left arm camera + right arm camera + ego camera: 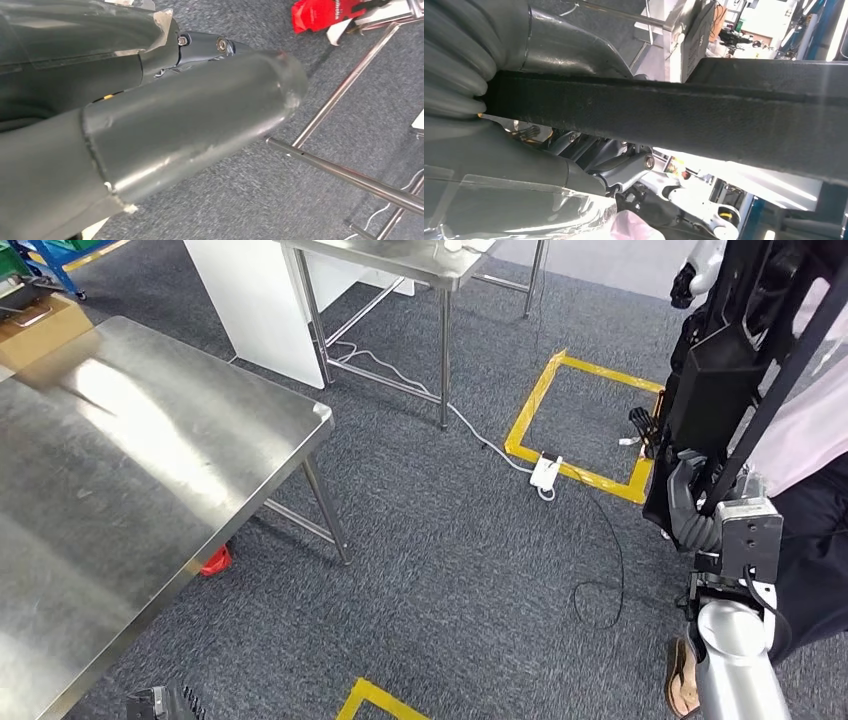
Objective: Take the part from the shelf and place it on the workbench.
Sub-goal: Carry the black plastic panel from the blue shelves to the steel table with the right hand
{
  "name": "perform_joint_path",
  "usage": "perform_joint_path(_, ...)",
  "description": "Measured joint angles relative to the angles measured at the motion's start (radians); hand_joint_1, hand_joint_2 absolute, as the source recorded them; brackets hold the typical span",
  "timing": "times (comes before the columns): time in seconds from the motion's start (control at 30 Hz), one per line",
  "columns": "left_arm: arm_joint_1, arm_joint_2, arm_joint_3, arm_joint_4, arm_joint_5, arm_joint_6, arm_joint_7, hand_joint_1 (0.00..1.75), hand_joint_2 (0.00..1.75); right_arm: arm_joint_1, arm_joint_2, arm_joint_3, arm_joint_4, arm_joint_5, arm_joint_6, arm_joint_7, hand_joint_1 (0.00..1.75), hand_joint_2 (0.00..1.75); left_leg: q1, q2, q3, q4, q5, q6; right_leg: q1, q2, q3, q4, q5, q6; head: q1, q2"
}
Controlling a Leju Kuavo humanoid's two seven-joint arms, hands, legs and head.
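The part is a big black frame-like piece (715,380) at the right of the head view, reaching from my waist up past the picture's top. My right hand (688,508) grips it low down. In the right wrist view a black textured bar of the part (724,107) runs across the picture, clamped in my right hand (524,165). The steel workbench (150,460) stands at the left with a bare top. My left hand (160,705) hangs by its near corner. Seen from the left wrist, that left hand (190,120) holds nothing and its thumb lies straight.
A second steel table (440,265) and a white panel (260,300) stand ahead. On the grey carpet are a yellow tape square (585,420), a white adapter (546,472) with cables and a red object (215,561). A person (810,430) stands close at my right.
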State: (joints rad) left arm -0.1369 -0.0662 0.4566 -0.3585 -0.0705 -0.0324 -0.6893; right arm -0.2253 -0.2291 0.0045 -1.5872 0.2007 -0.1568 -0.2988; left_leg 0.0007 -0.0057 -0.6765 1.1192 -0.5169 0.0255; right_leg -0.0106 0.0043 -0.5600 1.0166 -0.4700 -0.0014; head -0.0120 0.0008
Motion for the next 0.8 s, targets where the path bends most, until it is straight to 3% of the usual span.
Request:
perform_joint_path(0.07,-0.001,0.000,0.000,0.001,0.000,0.000,0.000,0.00,0.00,0.008,-0.002,-0.003,-0.006,0.000,-0.002,-0.002,1.57,1.75,-0.008,-0.002,0.022,-0.073,0.091,0.012,-0.002,0.002,0.026,-0.005,-0.017,0.005,0.002,0.000)
perform_joint_path(0.1,-0.003,-0.001,0.000,0.002,0.000,0.000,0.000,0.00,0.00,0.013,-0.004,-0.005,-0.010,0.001,-0.003,-0.002,1.57,1.75,-0.013,-0.003,0.030,-0.087,0.115,0.018,-0.002,0.003,0.032,-0.008,-0.022,0.010,0.001,0.000)
perform_joint_path(0.23,-0.021,-0.003,0.000,0.002,0.001,0.004,0.000,0.00,0.00,0.032,-0.016,-0.016,-0.034,0.023,-0.005,0.002,1.57,1.75,-0.020,-0.003,0.054,-0.122,0.114,0.039,0.000,0.003,0.029,-0.002,-0.040,0.026,-0.004,0.000)
perform_joint_path(0.3,-0.028,-0.004,0.000,0.003,0.000,0.006,0.000,0.00,0.00,0.032,-0.022,-0.019,-0.040,0.037,-0.005,0.005,1.57,1.75,-0.016,-0.003,0.071,-0.137,0.113,0.050,0.000,0.000,-0.020,0.087,-0.074,0.022,-0.003,0.000)
perform_joint_path(0.37,-0.032,-0.006,0.000,0.004,0.000,0.007,0.000,0.00,0.00,0.031,-0.025,-0.020,-0.041,0.048,-0.005,0.009,1.57,1.75,-0.017,-0.004,0.079,-0.138,0.105,0.057,0.000,0.000,-0.104,0.223,-0.112,0.020,-0.002,0.000)
perform_joint_path(0.4,-0.032,-0.007,0.000,0.004,0.000,0.007,0.000,0.00,0.00,0.031,-0.026,-0.020,-0.041,0.051,-0.005,0.013,1.57,1.75,-0.017,-0.006,0.082,-0.138,0.102,0.058,0.000,0.000,-0.138,0.268,-0.116,0.024,-0.002,0.000)
perform_joint_path(0.43,-0.032,-0.008,0.000,0.005,0.000,0.007,0.000,0.00,0.00,0.030,-0.026,-0.020,-0.040,0.053,-0.005,0.015,1.57,1.75,-0.017,-0.009,0.086,-0.138,0.098,0.056,-0.001,0.000,-0.153,0.274,-0.104,0.031,-0.002,0.000)
perform_joint_path(0.47,-0.032,-0.010,0.000,0.005,0.001,0.007,0.000,0.00,0.00,0.029,-0.027,-0.020,-0.039,0.055,-0.005,0.017,1.57,1.75,-0.017,-0.012,0.091,-0.137,0.094,0.055,-0.003,0.000,-0.148,0.240,-0.075,0.040,-0.002,0.000)
perform_joint_path(0.53,-0.033,-0.013,0.000,0.006,0.001,0.007,0.000,0.00,0.00,0.025,-0.030,-0.020,-0.039,0.057,-0.005,0.017,1.57,1.75,-0.019,-0.019,0.100,-0.132,0.083,0.048,-0.007,0.000,-0.096,0.097,0.000,0.056,-0.001,0.000)
perform_joint_path(0.57,-0.033,-0.014,0.000,0.006,0.001,0.007,0.000,0.00,0.00,0.023,-0.032,-0.021,-0.039,0.057,-0.005,0.017,1.57,1.75,-0.021,-0.022,0.102,-0.127,0.077,0.043,-0.008,0.000,-0.071,0.037,0.027,0.055,-0.001,0.000)
perform_joint_path(0.63,-0.033,-0.016,0.000,0.007,0.001,0.008,0.000,0.00,0.00,0.023,-0.035,-0.022,-0.039,0.058,-0.005,0.017,1.57,1.75,-0.024,-0.027,0.101,-0.119,0.067,0.034,-0.005,0.001,-0.050,-0.011,0.046,0.044,-0.001,0.000)
perform_joint_path(0.73,-0.033,-0.017,0.000,0.008,0.002,0.010,0.000,0.00,0.00,0.026,-0.036,-0.023,-0.040,0.061,-0.005,0.017,1.57,1.75,-0.020,-0.023,0.096,-0.105,0.052,0.019,-0.011,0.000,-0.045,-0.013,0.047,0.025,-0.003,0.000)
perform_joint_path(0.8,-0.034,-0.017,0.000,0.008,0.003,0.010,0.000,0.00,0.00,0.027,-0.036,-0.023,-0.043,0.064,-0.006,0.017,1.57,1.75,-0.013,-0.013,0.063,-0.035,0.009,0.005,-0.017,-0.001,-0.041,-0.016,0.046,0.014,-0.006,0.000)
